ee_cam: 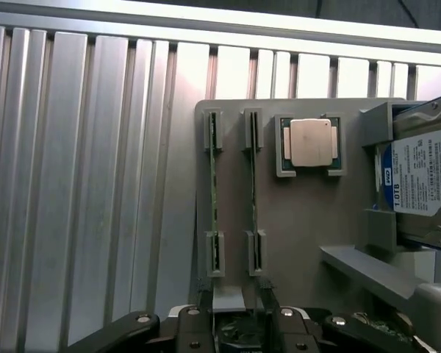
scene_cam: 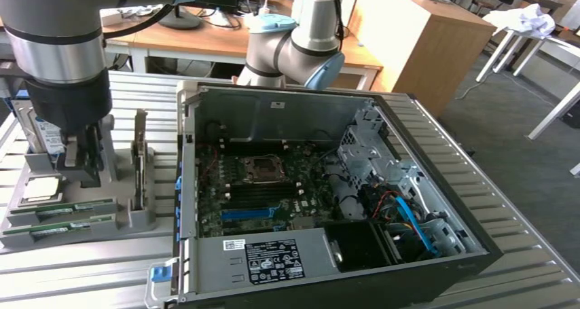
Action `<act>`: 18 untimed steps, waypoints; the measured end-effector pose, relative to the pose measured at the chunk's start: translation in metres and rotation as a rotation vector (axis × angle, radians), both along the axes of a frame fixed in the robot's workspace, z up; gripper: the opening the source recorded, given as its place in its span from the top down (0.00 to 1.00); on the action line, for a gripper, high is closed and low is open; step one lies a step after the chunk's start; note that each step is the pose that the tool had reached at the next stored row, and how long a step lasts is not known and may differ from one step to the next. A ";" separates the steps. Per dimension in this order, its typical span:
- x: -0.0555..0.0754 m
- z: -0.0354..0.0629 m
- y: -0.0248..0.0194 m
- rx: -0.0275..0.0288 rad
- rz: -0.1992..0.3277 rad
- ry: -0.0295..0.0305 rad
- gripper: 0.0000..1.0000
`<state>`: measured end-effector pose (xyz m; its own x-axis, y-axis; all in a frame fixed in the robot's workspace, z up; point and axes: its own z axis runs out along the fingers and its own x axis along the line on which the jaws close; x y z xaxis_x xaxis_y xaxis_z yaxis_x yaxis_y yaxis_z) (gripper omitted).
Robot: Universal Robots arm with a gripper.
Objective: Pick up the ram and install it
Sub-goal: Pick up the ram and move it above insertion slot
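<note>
In the tray (ee_cam: 301,220), two ram sticks (ee_cam: 213,187) stand beside the processor (ee_cam: 312,142), the hard drive (ee_cam: 426,176) beyond it.

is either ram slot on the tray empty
No, one ram stick and a second ram stick fill both slots of the tray.

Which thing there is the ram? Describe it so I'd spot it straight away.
Left of the open computer case in the exterior view lies a grey tray of parts. The ram is either of two sticks set on edge along its near edge, beside the square silver processor. Unlike the labelled hard drive and tall grey card, they are long, low and green.
</note>
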<state>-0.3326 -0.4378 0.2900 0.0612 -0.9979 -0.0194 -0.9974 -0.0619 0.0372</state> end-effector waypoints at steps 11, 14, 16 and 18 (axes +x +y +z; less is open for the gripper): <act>-0.025 -0.0041 0.0000 0.0025 -0.001 -0.0017 0.64; -0.027 -0.0072 -0.0001 0.0025 -0.002 -0.0017 0.64; -0.028 -0.0090 -0.0001 0.0026 -0.002 -0.0018 0.64; -0.029 -0.0109 -0.0001 0.0025 -0.002 -0.0017 0.64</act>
